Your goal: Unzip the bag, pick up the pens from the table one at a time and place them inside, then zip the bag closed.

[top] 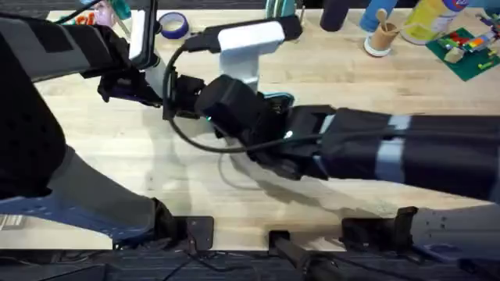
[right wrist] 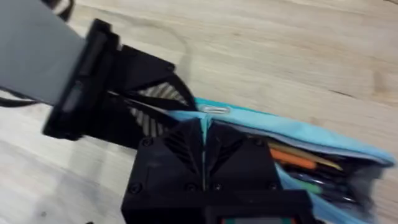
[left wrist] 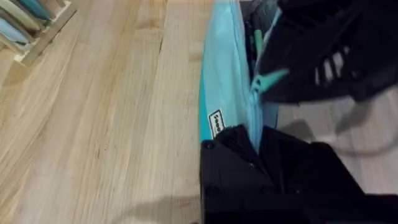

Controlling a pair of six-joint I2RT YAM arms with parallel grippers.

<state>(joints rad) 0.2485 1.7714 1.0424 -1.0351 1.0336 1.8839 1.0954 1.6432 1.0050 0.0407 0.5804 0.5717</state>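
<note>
Closest to the right wrist camera, the right gripper (right wrist: 204,144) is pinched together on the teal pull cord of the zip, its two black fingers meeting just below a small sewn label on the bag's side. The bag's long axis runs away from that grip toward the open end, where the orange pen (right wrist: 295,160) and something green lie inside the gaping mouth, so the zip still has most of its length to travel along that line.

In the left wrist view the left gripper (left wrist: 258,140) is clamped on that same end of the bag, on the seam by a small sewn label, and the teal pull cord is held in the right gripper's fingers. The right wrist camera also catches that cord, while the pens inside are plain only there.

From overhead, both arms crowd over the middle of the table (top: 117,156), hiding almost all of the bag but a sliver of blue. The right gripper sits nearer the zip.
</note>
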